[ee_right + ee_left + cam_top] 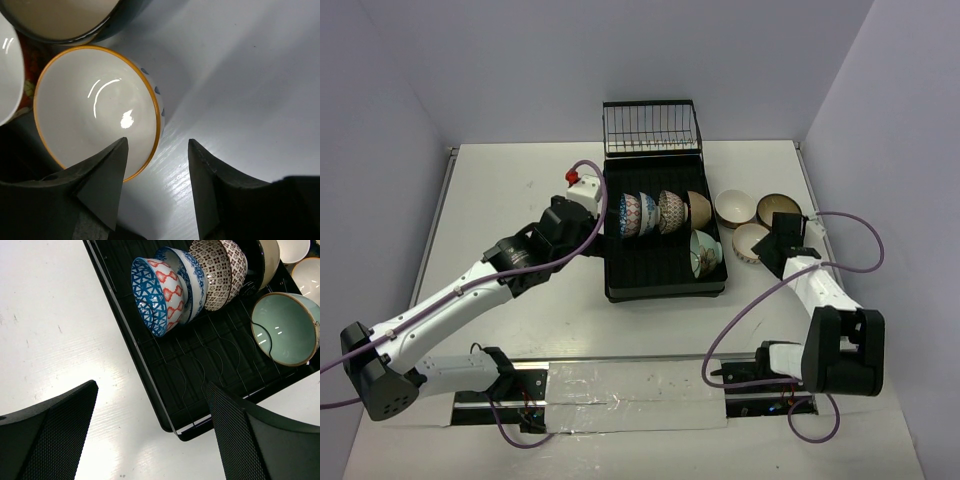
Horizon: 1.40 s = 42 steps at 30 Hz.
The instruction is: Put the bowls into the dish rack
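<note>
The black dish rack (650, 270) holds a row of bowls on edge: blue-red patterned (628, 214), blue-white (648, 212), brown-speckled (670, 211) and a cream one with a dark inside (698, 209). A pale green bowl (706, 252) leans in front of them. Three more bowls stand on the table to the rack's right. My left gripper (150, 387) is open and empty at the rack's left side. My right gripper (157, 142) is open, its fingers on either side of the rim of a white orange-rimmed bowl (95, 107), which also shows from above (750, 242).
The rack's upright wire basket (652, 128) stands at its far end. A white bowl (734, 208) and a brown-rimmed bowl (778, 208) sit close behind the orange-rimmed one. The right wall is near the right arm.
</note>
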Available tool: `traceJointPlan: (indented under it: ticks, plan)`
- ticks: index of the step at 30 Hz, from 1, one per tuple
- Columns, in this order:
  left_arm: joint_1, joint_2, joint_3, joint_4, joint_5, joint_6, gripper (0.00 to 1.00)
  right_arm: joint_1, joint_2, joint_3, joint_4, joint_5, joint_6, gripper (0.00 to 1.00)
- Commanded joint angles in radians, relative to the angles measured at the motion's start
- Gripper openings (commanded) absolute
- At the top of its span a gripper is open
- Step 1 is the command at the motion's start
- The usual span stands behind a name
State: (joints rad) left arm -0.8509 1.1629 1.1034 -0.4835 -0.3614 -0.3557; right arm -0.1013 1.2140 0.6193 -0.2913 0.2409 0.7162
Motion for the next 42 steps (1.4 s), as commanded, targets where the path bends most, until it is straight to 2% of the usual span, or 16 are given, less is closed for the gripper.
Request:
traceJointPlan:
  ticks: [1,9,13,16,19,27,31,32,36,37,42]
  plan:
    - [0.006,0.003,0.0,0.02,0.021,0.026,0.95,-0.008,0.033,-0.006,0.078,0.008,0.014,0.58]
    - [0.006,0.02,-0.005,0.031,0.058,0.041,0.93,-0.014,0.07,-0.006,0.106,0.014,0.014,0.39]
    - [0.004,0.008,-0.02,0.063,0.122,0.066,0.92,-0.014,0.03,-0.03,0.101,0.029,0.008,0.24]
    - [0.003,0.004,-0.028,0.088,0.177,0.09,0.92,-0.014,-0.034,-0.052,0.103,0.037,0.002,0.08]
    - [-0.007,0.004,-0.03,0.109,0.211,0.112,0.93,-0.012,-0.063,-0.059,0.09,0.044,-0.006,0.0]
    - [-0.096,-0.015,-0.03,0.161,0.304,0.236,0.92,0.015,-0.312,-0.018,-0.003,0.061,-0.055,0.0]
    - [-0.137,-0.055,-0.053,0.235,0.369,0.326,0.92,0.043,-0.43,0.094,-0.051,0.029,-0.106,0.0]
    - [-0.152,-0.072,-0.056,0.241,0.383,0.396,0.92,0.06,-0.439,0.15,-0.066,0.02,-0.144,0.0]
    - [-0.183,-0.126,-0.079,0.281,0.366,0.55,0.89,0.211,-0.418,0.32,-0.159,0.017,-0.245,0.0]
    - [-0.188,-0.137,-0.088,0.289,0.368,0.578,0.89,0.288,-0.406,0.357,-0.181,0.018,-0.262,0.0]
    - [-0.211,-0.183,-0.102,0.301,0.366,0.739,0.85,0.452,-0.26,0.578,-0.356,-0.072,-0.314,0.0]
